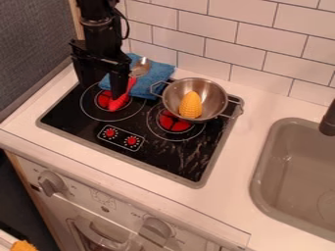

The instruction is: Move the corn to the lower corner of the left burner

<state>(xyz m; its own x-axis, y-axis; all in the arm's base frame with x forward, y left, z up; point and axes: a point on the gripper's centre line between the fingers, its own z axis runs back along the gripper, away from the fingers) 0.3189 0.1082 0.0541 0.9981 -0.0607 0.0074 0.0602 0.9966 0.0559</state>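
The black gripper [102, 86] hangs over the upper left part of the left burner [97, 114], its two fingers apart with nothing visible between them. The yellow corn [190, 105] rests inside a metal bowl-like pot [218, 97] with wire handles, to the right of the gripper. That pot stands at the back of the right burner [175, 139] and overlaps part of it.
A spoon with a red handle [118, 103] lies across the left burner, its metal head on a folded blue cloth [155, 76] at the back. Tiled wall [258, 32] stands behind the counter. A sink [262, 164] and dark faucet [328, 120] are at the right.
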